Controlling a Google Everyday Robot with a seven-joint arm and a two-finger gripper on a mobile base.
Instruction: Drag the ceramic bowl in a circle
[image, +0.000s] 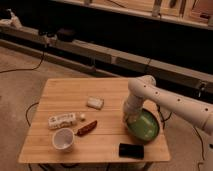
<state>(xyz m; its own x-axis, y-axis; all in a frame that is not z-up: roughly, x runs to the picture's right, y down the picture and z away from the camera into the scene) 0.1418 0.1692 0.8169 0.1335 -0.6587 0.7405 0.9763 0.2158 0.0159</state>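
The ceramic bowl (144, 126) is a wide green dish with a darker rim, sitting near the right edge of the wooden table (65, 90). My white arm reaches in from the right and bends down over the bowl's left rim. The gripper (129, 119) is at that left rim, touching the bowl or just inside it. The arm's wrist covers part of the rim there.
A white cup (63, 138) stands at the front left. Beside it lie a white packet (62, 120), a small white round thing (83, 117) and a reddish-brown snack bag (87, 128). A white bar (95, 103) lies mid-table. A black block (131, 150) lies at the front edge.
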